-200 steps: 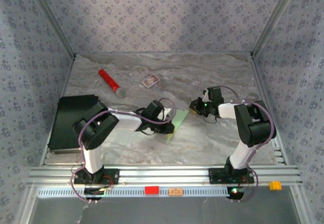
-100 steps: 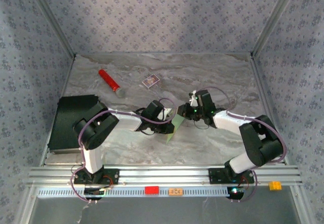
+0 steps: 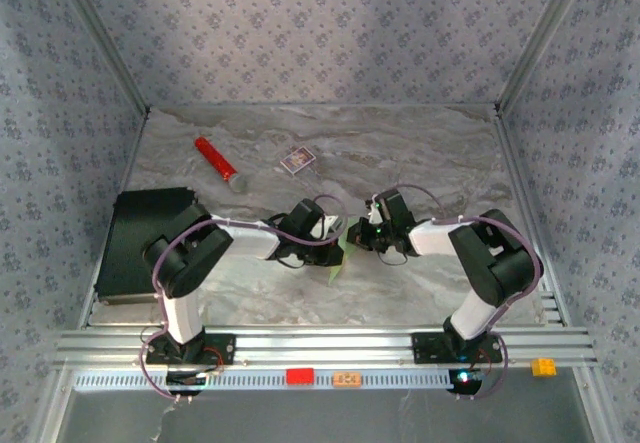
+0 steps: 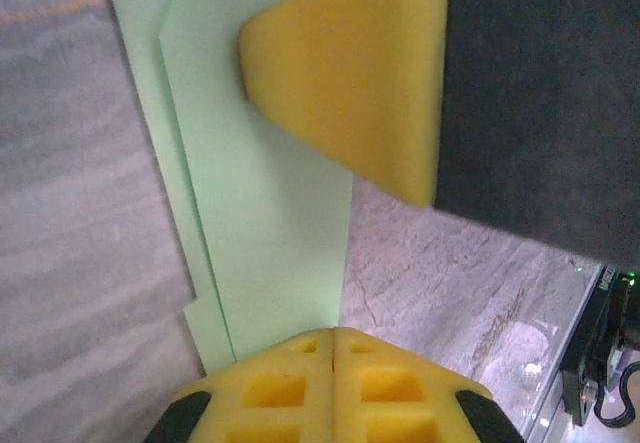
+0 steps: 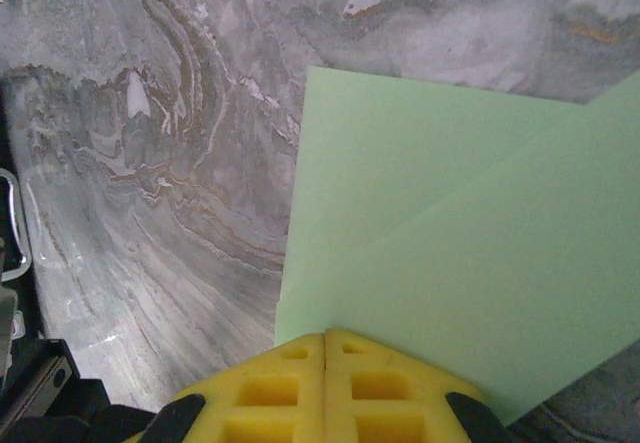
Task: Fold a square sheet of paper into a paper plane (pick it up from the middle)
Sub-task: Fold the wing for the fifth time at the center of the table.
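**A:** Right gripper (image 3: 358, 235) has swung in from the right side over the last second. It now sits nearly tip to tip with the left gripper (image 3: 335, 241), mid-table.

**B:** Where is the square sheet of paper (image 3: 339, 264)?

**A:** Flat on the marble table (image 3: 430, 153), under both tips. It is already creased: the right wrist view shows one pale green layer lying slantwise over another.

**B:** Are the claws gripping it?

**A:** Both have their yellow fingers pressed together with no gap. The left one sits on the paper near its long edge, and I judge it is pinning the layers so they don't spring up. The right one's closed tips meet the paper's near corner. I cannot tell whether a layer is nipped between them or only pressed under them.

**B:** Why are they so close together?

**A:** Probably one holds while the other works the crease, since thin paper slides easily on smooth stone.

**B:** Is anything in the way?

**A:** No. The red cylinder (image 3: 215, 160) and the small card box (image 3: 297, 160) lie well apart, toward the back.
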Controlling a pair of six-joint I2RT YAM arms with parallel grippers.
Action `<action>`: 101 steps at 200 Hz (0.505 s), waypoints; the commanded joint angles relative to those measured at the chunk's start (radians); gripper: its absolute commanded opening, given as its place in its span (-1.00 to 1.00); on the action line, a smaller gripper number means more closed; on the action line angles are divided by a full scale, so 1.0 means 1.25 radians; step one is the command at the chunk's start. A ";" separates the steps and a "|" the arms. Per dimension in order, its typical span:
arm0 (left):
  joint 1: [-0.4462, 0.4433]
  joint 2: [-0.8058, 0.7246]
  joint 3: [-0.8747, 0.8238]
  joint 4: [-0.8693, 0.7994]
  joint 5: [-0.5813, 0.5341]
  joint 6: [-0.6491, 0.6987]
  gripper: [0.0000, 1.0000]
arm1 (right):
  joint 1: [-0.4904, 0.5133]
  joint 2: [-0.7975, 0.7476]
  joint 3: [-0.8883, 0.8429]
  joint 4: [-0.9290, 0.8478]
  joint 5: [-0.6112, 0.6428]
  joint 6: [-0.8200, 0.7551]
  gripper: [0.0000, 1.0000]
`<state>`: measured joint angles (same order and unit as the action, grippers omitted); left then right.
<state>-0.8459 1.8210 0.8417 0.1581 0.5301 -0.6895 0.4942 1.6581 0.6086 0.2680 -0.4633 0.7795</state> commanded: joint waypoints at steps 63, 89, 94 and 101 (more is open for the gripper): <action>-0.015 0.020 0.090 -0.017 0.009 -0.026 -0.98 | -0.014 0.033 -0.030 -0.004 0.009 0.027 -0.91; -0.017 0.053 0.093 -0.014 -0.030 -0.038 -0.97 | -0.015 0.033 -0.033 0.003 0.005 0.031 -0.90; -0.016 0.057 0.091 -0.014 -0.034 -0.040 -0.96 | -0.016 0.033 -0.034 0.003 0.005 0.032 -0.90; -0.018 0.062 0.088 -0.011 -0.040 -0.043 -0.95 | -0.016 0.033 -0.035 0.003 0.005 0.031 -0.90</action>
<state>-0.8597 1.8622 0.9463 0.1356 0.5167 -0.7200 0.4824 1.6638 0.5930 0.3107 -0.4896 0.8082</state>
